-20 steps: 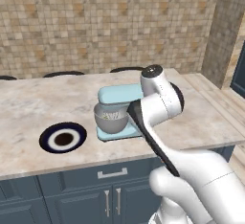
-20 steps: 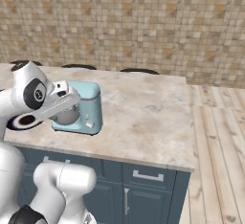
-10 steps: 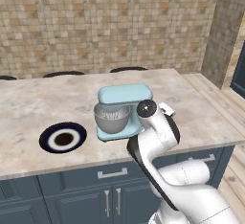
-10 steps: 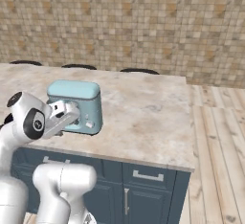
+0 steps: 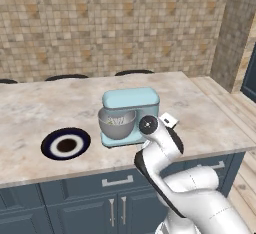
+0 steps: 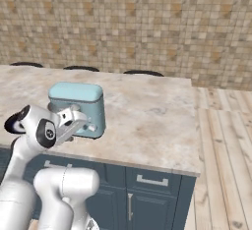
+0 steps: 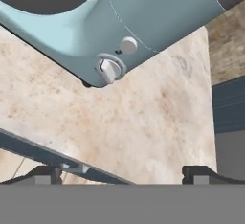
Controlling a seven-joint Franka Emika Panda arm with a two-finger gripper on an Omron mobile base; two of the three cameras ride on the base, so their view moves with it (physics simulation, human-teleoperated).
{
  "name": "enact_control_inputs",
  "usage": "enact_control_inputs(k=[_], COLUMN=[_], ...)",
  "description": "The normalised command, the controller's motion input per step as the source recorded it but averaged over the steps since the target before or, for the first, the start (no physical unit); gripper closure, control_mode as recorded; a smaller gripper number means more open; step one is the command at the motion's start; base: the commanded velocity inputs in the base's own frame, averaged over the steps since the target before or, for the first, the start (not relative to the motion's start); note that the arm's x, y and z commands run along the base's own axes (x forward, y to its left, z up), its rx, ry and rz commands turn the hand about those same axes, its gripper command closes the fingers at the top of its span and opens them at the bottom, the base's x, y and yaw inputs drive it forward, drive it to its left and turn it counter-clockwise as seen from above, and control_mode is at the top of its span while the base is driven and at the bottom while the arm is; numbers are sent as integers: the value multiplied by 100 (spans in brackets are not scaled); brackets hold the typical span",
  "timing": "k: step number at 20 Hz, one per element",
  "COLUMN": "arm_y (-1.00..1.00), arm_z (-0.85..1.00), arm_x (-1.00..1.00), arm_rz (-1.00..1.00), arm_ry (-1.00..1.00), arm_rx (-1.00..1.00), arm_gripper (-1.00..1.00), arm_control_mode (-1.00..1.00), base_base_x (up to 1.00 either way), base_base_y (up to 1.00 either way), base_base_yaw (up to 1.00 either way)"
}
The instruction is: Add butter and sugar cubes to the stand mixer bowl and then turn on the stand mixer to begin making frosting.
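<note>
On the counter (image 5: 45, 109): stand mixer (image 5: 131, 112), light blue, near the front edge; dark blue plate (image 5: 65, 143) with a white ring lies at its 9 o'clock, apart.
Bowl (image 5: 117, 124): grey metal, seated under the mixer head, wire whisk inside; any other contents too small to tell.
Mixer side, hand view: a white lever and a round knob (image 7: 128, 44).
Gripper (image 7: 122, 173): fingers spread wide, holding nothing, just off the mixer's side.
Writing: none legible.
</note>
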Motion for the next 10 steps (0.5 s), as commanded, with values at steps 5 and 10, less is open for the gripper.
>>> enact_control_inputs(k=[5, 10], arm_y=[16, 4], arm_z=[-9, -14], arm_x=[50, 38], arm_rz=[-10, -10], arm_ry=[0, 0], arm_rx=[-5, -5], arm_gripper=[-100, -100], arm_control_mode=[-100, -100], base_base_x=[0, 0], base_base_y=[0, 0], base_base_yaw=[0, 0])
